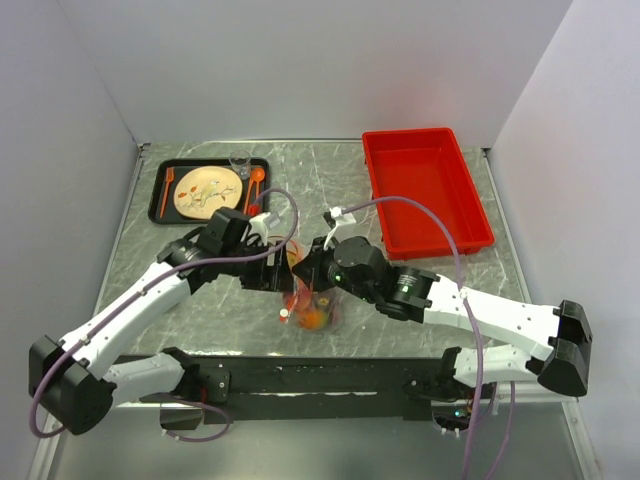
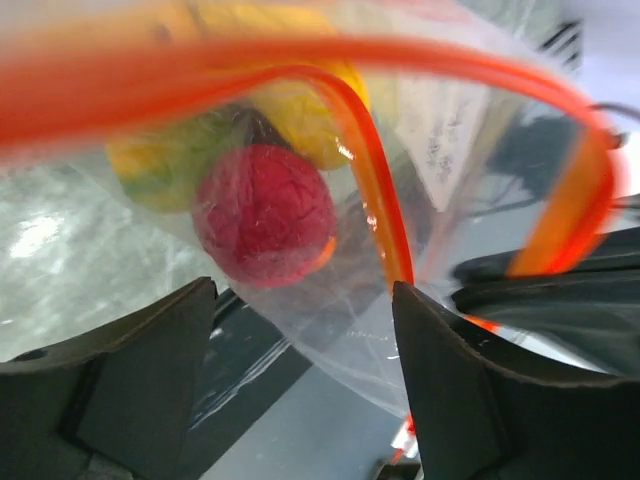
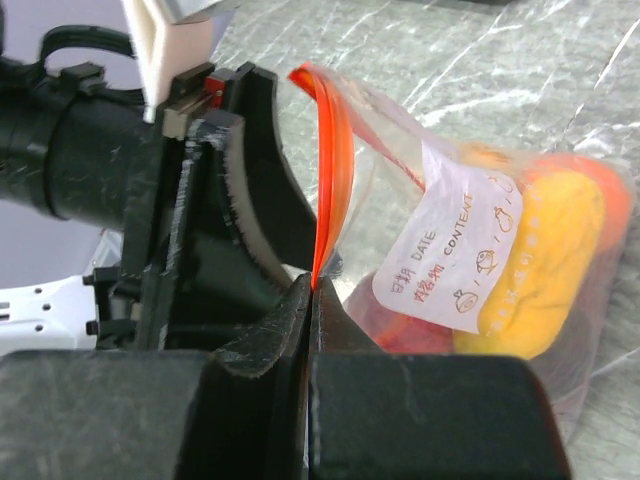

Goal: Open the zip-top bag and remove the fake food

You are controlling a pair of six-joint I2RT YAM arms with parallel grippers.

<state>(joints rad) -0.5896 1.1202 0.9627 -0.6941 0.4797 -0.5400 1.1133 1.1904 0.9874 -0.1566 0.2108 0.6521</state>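
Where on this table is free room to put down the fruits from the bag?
One bare patch of table lies at the back, between the black tray and the red bin. Another, smaller, lies between the red bin and the right arm. The centre is crowded: the left arm meets it at the zip-top bag.

White shells and black joints make up the left arm (image 1: 130, 310) and right arm (image 1: 500, 315). Behind the left pincer (image 2: 302, 292) and right pincer (image 3: 310, 292) trails a mauve cable (image 1: 400, 199) (plus a white block (image 3: 165, 30)).
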